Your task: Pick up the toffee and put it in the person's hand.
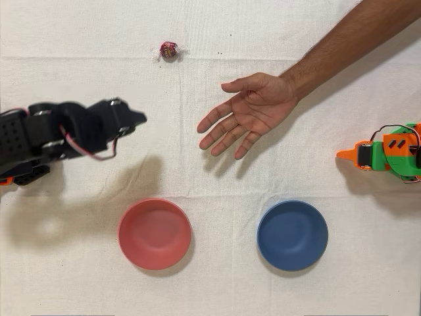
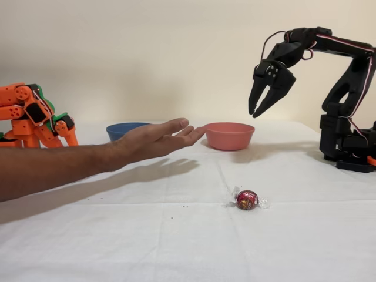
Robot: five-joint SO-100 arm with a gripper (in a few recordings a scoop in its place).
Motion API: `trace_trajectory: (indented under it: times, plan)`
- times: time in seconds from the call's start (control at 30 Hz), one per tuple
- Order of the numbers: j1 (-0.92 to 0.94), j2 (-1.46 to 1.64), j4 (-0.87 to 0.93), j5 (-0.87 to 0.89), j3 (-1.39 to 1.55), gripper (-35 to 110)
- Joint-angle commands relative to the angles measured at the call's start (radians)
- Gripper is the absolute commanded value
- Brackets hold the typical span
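Toffee sits on the white tablecloth, nearest the side camera, alone, nothing touching it. Overhead view has it near the top edge, left of centre, well apart from everything else.

Next back: the person's hand, palm up, fingers spread, held just above the cloth on a bare forearm coming in from the left of the fixed view. Overhead, the hand is mid-table, forearm entering from the top right, fingers pointing toward the black arm's side. Palm empty.

Gripper hangs in the air, well above the table, tips pointing down, jaws slightly apart, holding nothing. Overhead it is at the left, between toffee and red bowl in depth, not over either.

Farthest in the fixed view: red bowl and blue bowl, both upright; blue bowl partly behind the hand. Orange arm idle, far left in the fixed view.
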Motion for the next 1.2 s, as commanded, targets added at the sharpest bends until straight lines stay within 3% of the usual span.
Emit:
trace_trajectory:
  times: [0.0,0.6,1.17]
  plan:
    - [-0.087,-0.066,0.020,-0.006,-0.175,4]
    - [-0.270,-0.457,-0.031,-0.109,-0.365,11]
    - [-0.293,-0.753,-0.095,-0.227,-0.581,21]
